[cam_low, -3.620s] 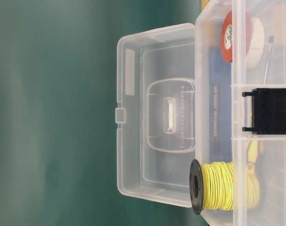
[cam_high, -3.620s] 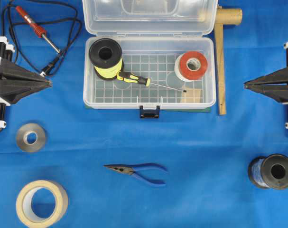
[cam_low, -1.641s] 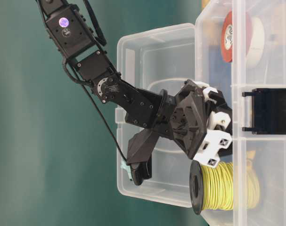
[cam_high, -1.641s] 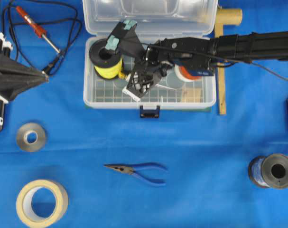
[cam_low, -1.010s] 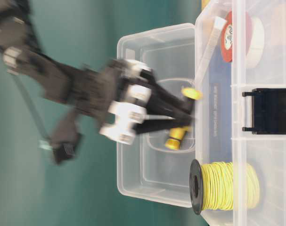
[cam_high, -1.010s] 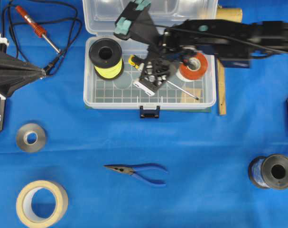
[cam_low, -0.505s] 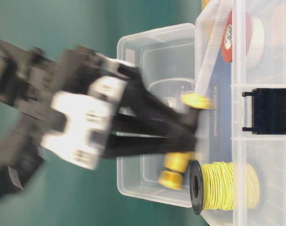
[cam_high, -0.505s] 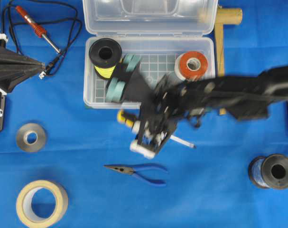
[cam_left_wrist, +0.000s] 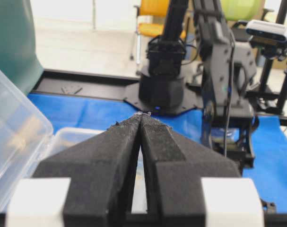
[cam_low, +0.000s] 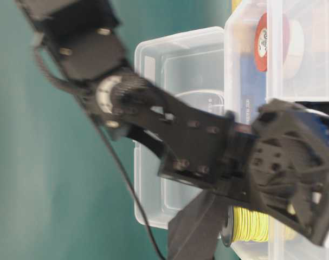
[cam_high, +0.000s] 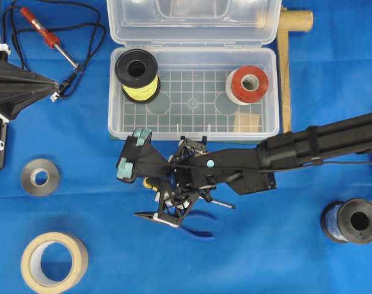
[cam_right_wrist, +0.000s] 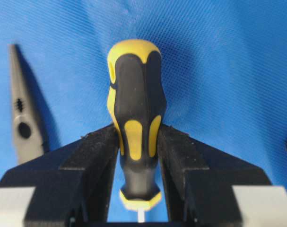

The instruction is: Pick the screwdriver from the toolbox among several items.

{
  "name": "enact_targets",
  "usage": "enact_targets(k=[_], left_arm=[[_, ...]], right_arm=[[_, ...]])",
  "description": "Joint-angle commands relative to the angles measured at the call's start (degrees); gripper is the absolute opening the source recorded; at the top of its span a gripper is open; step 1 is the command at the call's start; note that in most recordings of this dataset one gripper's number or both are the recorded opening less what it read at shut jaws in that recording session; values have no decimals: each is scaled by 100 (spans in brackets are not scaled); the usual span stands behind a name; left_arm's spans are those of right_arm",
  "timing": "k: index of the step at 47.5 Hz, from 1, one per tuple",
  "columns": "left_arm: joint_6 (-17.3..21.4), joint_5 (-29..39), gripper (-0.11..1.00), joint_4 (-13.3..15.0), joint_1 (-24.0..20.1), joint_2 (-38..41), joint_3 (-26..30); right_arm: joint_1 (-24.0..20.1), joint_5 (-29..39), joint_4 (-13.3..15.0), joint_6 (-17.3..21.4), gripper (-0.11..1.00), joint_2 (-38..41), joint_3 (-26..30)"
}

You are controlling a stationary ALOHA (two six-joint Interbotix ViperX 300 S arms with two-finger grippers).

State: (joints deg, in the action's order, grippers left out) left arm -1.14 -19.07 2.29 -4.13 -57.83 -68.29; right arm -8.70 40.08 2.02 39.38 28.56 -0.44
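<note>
Screwdriver clamped by its handle in my right gripper, outside and near of the toolbox, above the cloth by the pliers | left gripper closed, empty, far left.

Three tape rolls, two spools

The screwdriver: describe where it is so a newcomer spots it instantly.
Start at the clear toolbox, then drop to the blue cloth just in front of its latch. There the right gripper clamps the screwdriver, right above the blue-handled pliers. Its chunky yellow-and-black handle sets it apart.
</note>
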Motion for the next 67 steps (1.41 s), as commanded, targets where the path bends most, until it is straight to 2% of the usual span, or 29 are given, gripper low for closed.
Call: enact_targets(k=[1, 12, 20, 22, 25, 28, 30, 36, 43, 50, 61, 67], left_arm=[[9, -44, 0, 0, -18, 26, 44], [9, -18, 0, 9, -18, 0, 18], [9, -26, 0, 9, -18, -9, -9], [9, -26, 0, 9, -18, -18, -9], [9, -18, 0, 9, -18, -26, 0], [0, -18, 0, 9, -18, -35, -9], [0, -9, 0, 0, -18, -35, -9], [0, 0, 0, 9, -18, -44, -26], [0, 0, 0, 9, -18, -62, -26], [0, 0, 0, 9, -18, -88, -62], [26, 0, 0, 0, -18, -97, -79], [79, 0, 0, 0, -18, -97, -97]], right_arm=[[-26, -158, 18, -9, 28, -44, 132], [-35, -185, 9, 26, 28, -35, 114], [-26, 141, 26, 9, 29, -132, 132], [-18, 264, 44, 0, 36, -229, 132], [-18, 396, 97, 0, 55, -439, 132], [-35, 545, 211, 18, 71, -738, 123], [-44, 642, 281, 18, 79, -932, 114], [-123, 1028, 615, 18, 72, -1644, 79], [-264, 1547, 1266, 18, 73, -2549, -176], [-334, 1477, 1714, 35, 72, -3647, -1011], [-334, 62, 2101, 79, 72, -5651, -2953], [-334, -290, 2399, 79, 72, -6794, -3964]])
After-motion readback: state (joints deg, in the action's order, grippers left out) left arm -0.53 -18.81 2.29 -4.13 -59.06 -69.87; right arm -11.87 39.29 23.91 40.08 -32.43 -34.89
